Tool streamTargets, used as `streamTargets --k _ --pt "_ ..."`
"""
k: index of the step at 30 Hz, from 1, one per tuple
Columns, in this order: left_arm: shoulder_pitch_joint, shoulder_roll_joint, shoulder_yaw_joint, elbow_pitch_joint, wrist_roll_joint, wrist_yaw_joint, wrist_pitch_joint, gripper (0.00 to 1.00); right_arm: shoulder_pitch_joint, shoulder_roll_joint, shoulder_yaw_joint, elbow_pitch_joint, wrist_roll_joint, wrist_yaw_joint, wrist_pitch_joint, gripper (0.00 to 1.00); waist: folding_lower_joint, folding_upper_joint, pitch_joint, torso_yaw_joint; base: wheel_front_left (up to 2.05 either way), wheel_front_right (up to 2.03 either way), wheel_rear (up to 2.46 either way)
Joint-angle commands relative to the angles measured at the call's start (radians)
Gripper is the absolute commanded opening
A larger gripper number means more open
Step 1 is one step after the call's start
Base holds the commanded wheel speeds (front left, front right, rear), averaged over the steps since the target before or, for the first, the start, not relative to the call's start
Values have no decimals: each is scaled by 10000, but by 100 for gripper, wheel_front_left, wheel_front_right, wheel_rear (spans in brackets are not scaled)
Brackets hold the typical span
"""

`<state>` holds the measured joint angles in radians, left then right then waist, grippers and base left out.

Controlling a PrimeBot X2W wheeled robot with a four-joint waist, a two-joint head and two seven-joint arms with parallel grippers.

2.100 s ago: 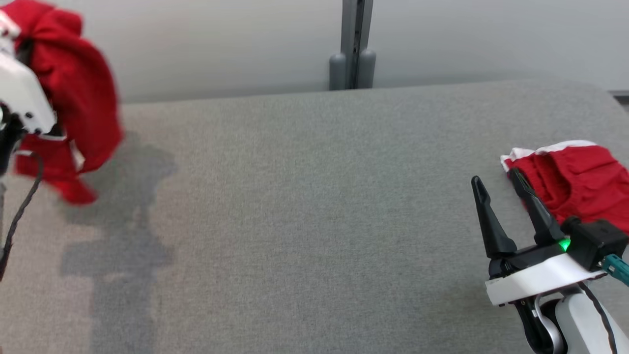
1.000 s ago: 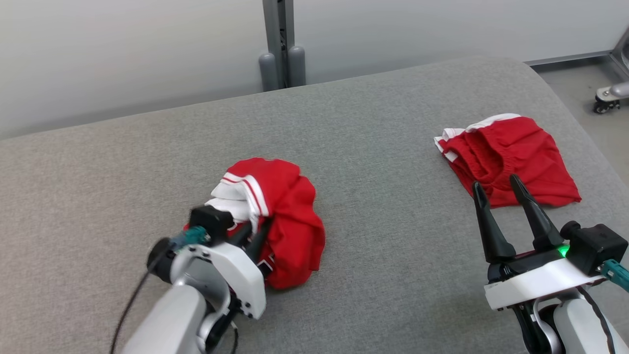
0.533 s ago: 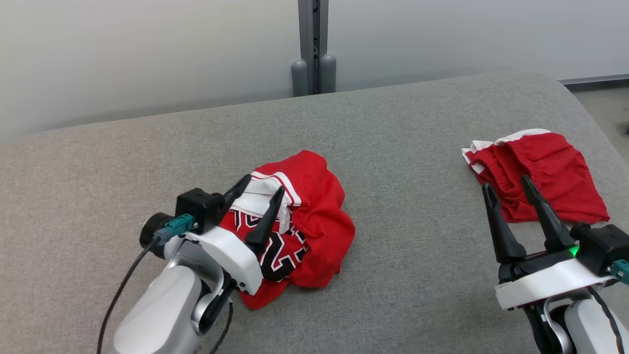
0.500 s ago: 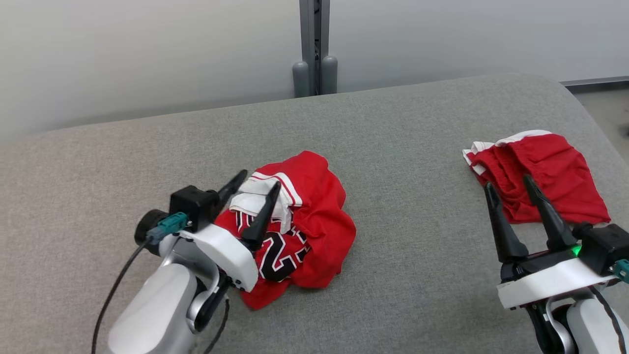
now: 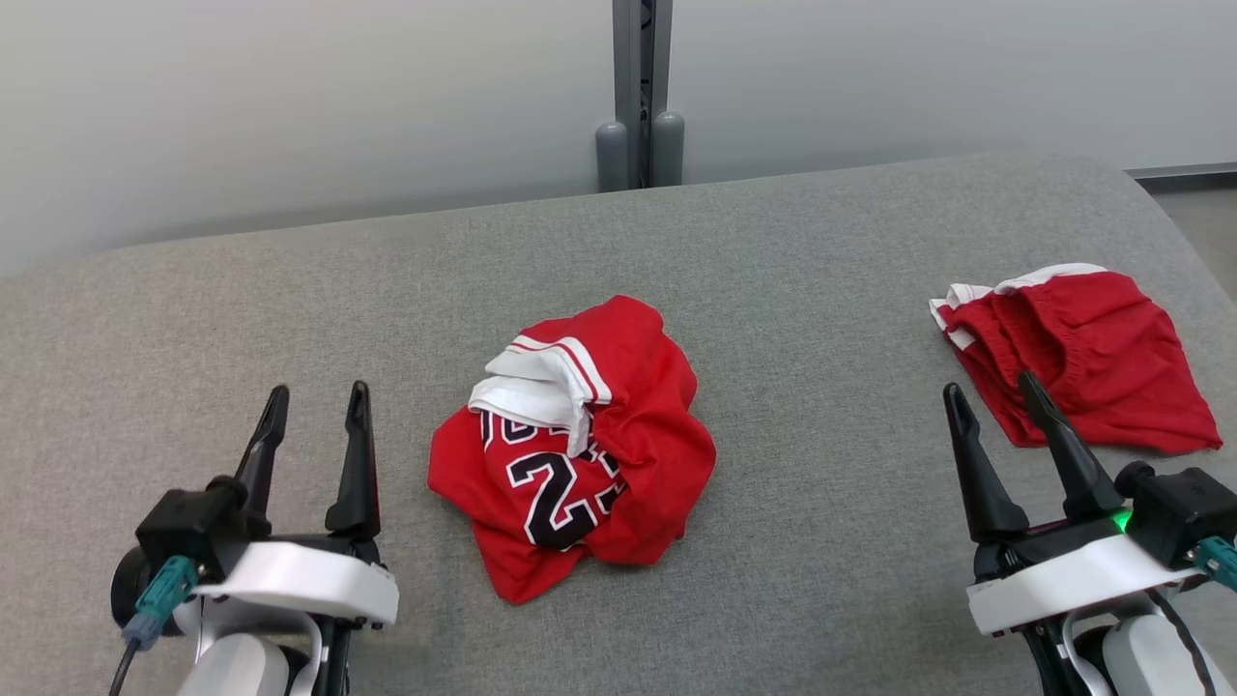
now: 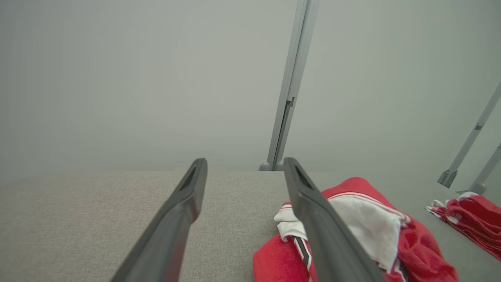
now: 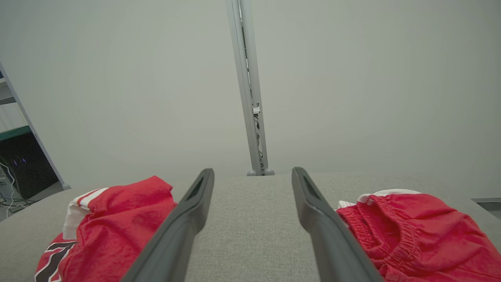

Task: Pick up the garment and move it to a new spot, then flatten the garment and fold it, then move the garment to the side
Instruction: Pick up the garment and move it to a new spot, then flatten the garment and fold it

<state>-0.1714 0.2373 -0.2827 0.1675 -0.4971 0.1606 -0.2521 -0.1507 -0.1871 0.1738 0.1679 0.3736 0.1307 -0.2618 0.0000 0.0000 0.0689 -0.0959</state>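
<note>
- The garment (image 5: 618, 464), a red jersey with white trim and a black numeral outlined in white, lies crumpled in a heap near the middle of the desk (image 5: 821, 551), which is covered in grey fabric.
- A white-lined edge with red striping is folded over the top of the heap; the numeral faces up on the near side.
- The left gripper (image 5: 319, 390) stands to the left of the garment, near it but clear of it. Its jaws are spread and hold nothing.
- In the left wrist view the garment (image 6: 415, 246) sits to the right of the gripper's right finger (image 6: 313, 211), which overlaps it in that view; whether they touch cannot be told there.
- The right gripper (image 5: 989, 384) is well apart from the garment, at the desk's right side, its jaws likewise spread and empty.
- A second red item, shorts (image 5: 1111, 358) with a gathered waistband, lies flat just beyond the right gripper's fingertips.
- Behind the desk stands a grey post (image 5: 638, 87) against a pale wall (image 5: 290, 97).
</note>
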Motion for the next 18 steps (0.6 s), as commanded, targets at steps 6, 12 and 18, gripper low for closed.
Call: streamTargets --k 6,12,18 --pt "900 -454 750 -552 486 286 -131 100 146 63 -35 -68 50 1 -42 100 0 0 24 149 0 0 0" --pt "1436 -1080 1315 -887 1293 -129 -137 100 315 73 -304 -121 -60 1 -42 100 0 0 6 285 0 0 0" --pt "1497 -1443 1740 -703 1778 -583 -137 100 324 40 -410 -168 -185 1 -42 100 0 0 -24 352 0 0 0"
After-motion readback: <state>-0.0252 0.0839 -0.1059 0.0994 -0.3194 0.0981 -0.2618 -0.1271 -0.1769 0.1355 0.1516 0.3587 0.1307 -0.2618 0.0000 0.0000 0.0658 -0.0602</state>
